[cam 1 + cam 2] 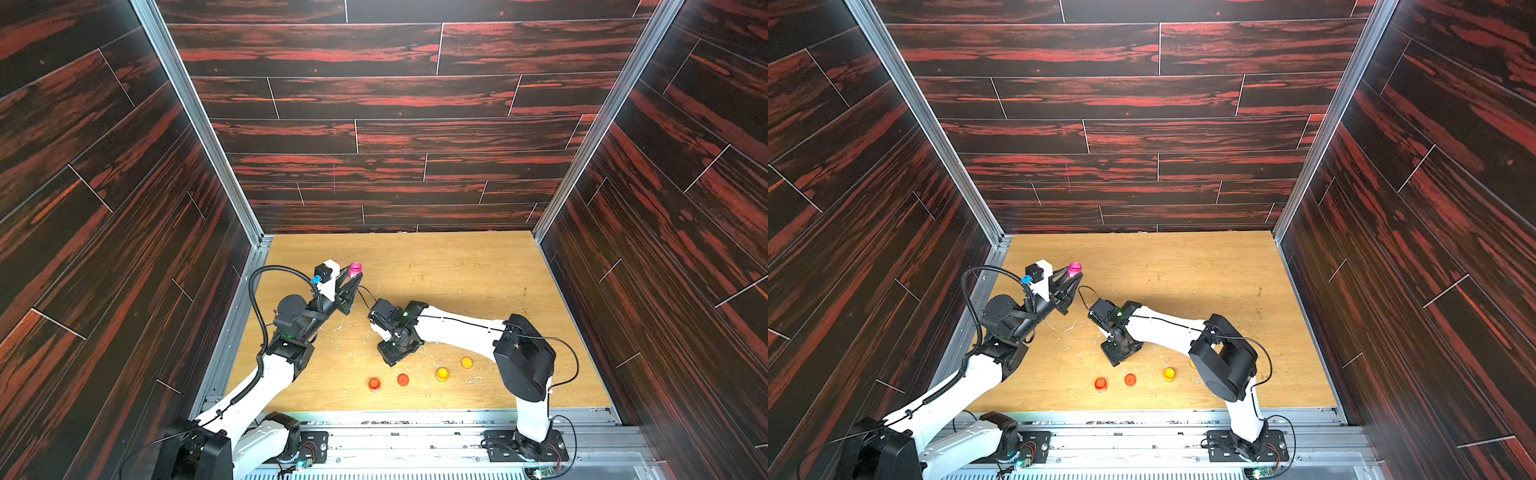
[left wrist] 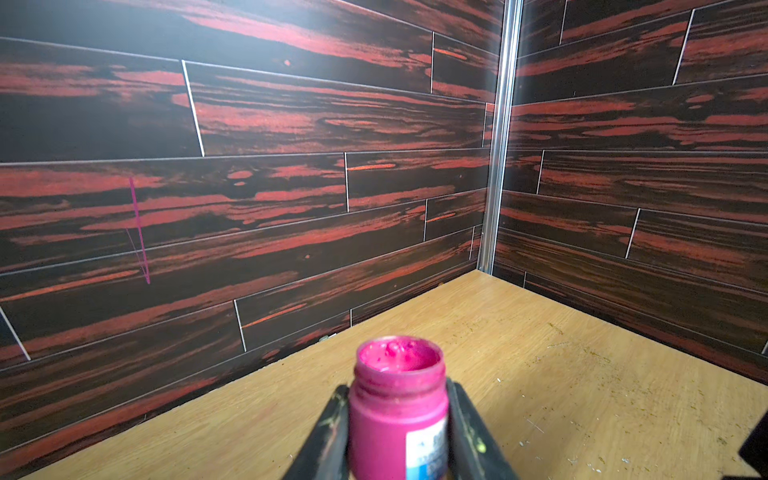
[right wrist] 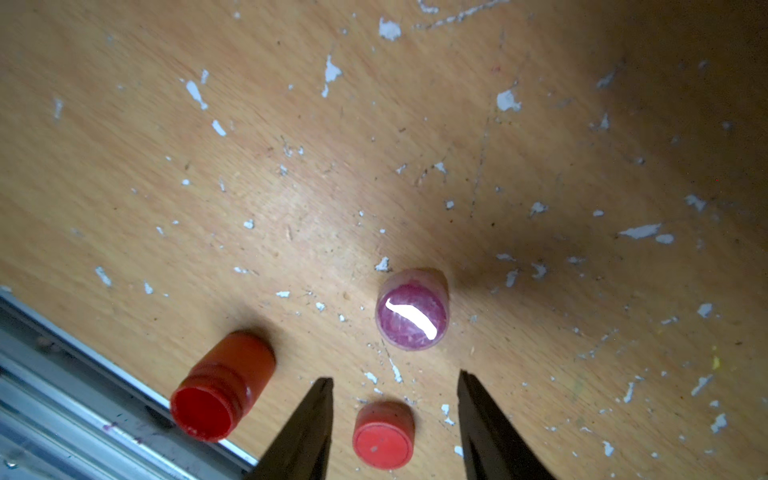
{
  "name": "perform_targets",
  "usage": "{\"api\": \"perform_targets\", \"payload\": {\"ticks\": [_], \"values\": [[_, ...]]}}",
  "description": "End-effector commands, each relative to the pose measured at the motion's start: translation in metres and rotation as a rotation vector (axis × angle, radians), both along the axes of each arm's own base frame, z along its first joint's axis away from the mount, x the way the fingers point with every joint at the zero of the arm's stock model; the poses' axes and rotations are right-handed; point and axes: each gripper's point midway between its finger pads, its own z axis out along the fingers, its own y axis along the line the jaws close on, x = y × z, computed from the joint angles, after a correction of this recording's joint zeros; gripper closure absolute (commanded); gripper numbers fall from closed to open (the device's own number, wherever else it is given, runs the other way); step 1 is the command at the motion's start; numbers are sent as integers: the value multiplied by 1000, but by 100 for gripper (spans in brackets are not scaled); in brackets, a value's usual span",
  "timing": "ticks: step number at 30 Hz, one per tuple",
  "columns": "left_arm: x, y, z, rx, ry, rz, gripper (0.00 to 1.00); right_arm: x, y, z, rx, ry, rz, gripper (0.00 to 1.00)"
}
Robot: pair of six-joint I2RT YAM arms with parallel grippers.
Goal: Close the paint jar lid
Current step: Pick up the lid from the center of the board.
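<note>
My left gripper [image 2: 397, 388] is shut on an open magenta paint jar [image 2: 399, 415], held upright above the table with no lid on it. Both top views show that jar [image 1: 354, 270] [image 1: 1074, 269] at the tips of the left gripper [image 1: 352, 279] [image 1: 1072, 278], at the table's left. A pinkish-purple lid [image 3: 412, 309] lies on the table just beyond my right gripper [image 3: 395, 376], which points down with its jaws open and holds nothing. A red lid [image 3: 384, 436] lies on the table near its fingers, touching neither. In the top views the right gripper [image 1: 390, 359] [image 1: 1113, 358] hides the pink lid.
An open red jar [image 3: 224, 395] [image 1: 374, 384] stands near the table's front metal edge [image 3: 83, 353], beside the red lid [image 1: 402, 379]. A yellow jar [image 1: 442, 374] and a yellow lid [image 1: 466, 363] sit to the right. Dark panelled walls [image 1: 374, 124] enclose the wooden table [image 1: 457, 270].
</note>
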Motion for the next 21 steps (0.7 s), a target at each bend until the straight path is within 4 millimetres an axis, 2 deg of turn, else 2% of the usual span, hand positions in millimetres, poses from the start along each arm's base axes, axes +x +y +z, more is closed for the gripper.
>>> {"api": "perform_targets", "payload": {"ticks": [1,11,21], "values": [[-4,5,5,-1,-22,17,80,-1,2,-5,-37,-11,-3,50],[-5,7,2,2,-18,24,80,4,3,-18,-79,-14,2,55],[-5,8,-1,2,-11,31,80,-1,1,-29,-99,8,3,57]]}}
